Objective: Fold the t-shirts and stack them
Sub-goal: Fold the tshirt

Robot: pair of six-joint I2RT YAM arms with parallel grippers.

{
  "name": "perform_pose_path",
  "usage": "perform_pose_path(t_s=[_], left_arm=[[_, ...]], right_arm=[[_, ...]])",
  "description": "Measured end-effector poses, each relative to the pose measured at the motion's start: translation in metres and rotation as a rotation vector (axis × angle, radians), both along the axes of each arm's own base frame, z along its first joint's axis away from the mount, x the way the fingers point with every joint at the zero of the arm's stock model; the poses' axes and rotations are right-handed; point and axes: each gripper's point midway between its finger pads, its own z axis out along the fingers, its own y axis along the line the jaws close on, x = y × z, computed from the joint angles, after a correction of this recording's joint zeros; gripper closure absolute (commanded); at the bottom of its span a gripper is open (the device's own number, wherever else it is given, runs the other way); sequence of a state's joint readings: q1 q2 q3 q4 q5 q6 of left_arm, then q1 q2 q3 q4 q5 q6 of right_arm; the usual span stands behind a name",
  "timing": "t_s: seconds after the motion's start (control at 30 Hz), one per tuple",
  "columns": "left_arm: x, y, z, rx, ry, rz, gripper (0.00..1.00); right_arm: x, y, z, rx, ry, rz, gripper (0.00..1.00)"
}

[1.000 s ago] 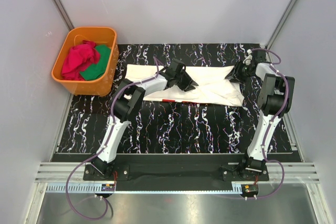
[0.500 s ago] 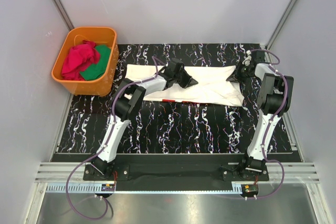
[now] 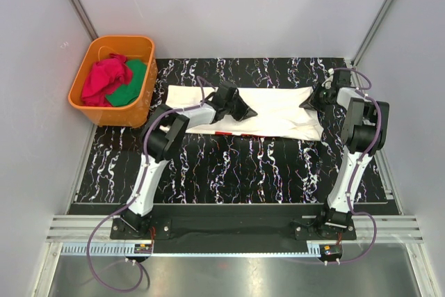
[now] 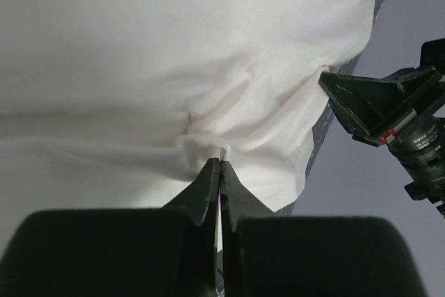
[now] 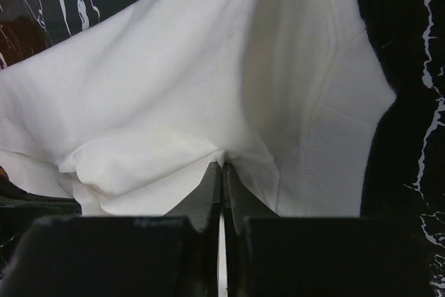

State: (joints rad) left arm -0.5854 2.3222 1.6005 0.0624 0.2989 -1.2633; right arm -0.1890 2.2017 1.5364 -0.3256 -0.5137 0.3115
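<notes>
Far left: orange tub (image 3: pixel 118 117), red t-shirt (image 3: pixel 104 80) bunched inside. Centre: cream t-shirt (image 3: pixel 278 113) flat on table (image 3: pixel 229 165) far half, long axis left-right. Now left gripper (image 3: pixel 245 111) clamped on mid-shirt fold; right gripper (image 3: pixel 308 102) clamped on right-end fold.

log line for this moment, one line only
white t-shirt: lying on table, mid-fold | left gripper: shut on t-shirt | right gripper: shut on t-shirt | tub: holds more cloth

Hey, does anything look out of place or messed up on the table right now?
Nothing spilled or damaged. The cream t-shirt is rumpled, bunched where the left gripper and right gripper pinch it. A thin red sliver peeks from under its near edge; I cannot tell what it is.
</notes>
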Motion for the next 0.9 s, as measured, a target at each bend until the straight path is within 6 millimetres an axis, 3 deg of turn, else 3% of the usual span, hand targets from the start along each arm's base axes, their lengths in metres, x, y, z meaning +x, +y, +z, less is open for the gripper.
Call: perform_pose_path(t_s=[0.23,0.63,0.9], left_arm=[[0.007,0.002,0.02,-0.019,-0.055,0.0,1.0],[-0.006,0.011,0.003,0.001,-0.019,-0.002,1.0],[-0.007,0.012,0.002,0.003,-0.023,-0.014,1.0]], right_arm=[[-0.002,-0.003,0.001,-0.01,-0.013,-0.022,1.0],[-0.003,-0.007,0.001,-0.003,-0.003,-0.051,1.0],[-0.003,-0.007,0.003,-0.001,0.002,-0.054,0.98]])
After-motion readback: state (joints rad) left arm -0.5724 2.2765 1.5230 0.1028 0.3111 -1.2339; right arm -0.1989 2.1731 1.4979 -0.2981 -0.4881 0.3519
